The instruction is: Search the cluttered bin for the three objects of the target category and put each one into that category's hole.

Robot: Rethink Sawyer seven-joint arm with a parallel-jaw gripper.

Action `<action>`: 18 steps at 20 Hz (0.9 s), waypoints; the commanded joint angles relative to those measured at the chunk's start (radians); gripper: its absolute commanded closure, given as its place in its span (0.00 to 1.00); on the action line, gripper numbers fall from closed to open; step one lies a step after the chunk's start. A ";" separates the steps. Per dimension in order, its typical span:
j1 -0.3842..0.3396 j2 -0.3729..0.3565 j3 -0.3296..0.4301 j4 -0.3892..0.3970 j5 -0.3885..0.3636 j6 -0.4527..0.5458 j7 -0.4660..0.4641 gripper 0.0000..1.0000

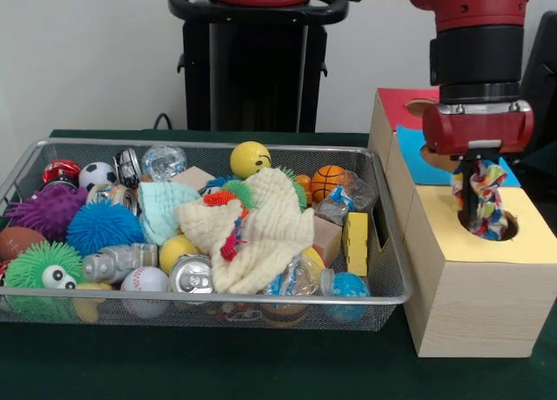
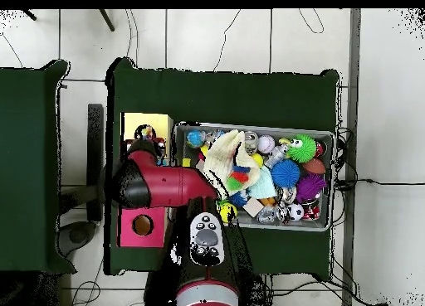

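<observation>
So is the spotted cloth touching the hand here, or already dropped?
Touching. The front view shows the spotted cloth hanging directly from the hand, its lower end dipping into the hole of the yellow-topped box. The overhead view hides this under the arm.

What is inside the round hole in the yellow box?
The spotted cloth hangs from the gripper into the hole. Its lower end is down inside; deeper is hidden.

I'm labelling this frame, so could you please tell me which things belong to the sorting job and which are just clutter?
Job:
- tool, holding a spotted cloth piece over the hole in the yellow-topped box
- wire mesh bin

Clutter:
- cream waffle-weave cloth
- pale blue cloth
- blue spiky ball
- yellow smiley ball
- baseball
- red-topped box
</observation>
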 commanded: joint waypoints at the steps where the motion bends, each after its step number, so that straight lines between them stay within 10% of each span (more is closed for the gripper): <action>1: 0.039 0.083 -0.102 -0.010 0.056 -0.045 0.225 1.00; 18: 0.005 0.045 -0.006 0.007 0.104 0.021 0.240 1.00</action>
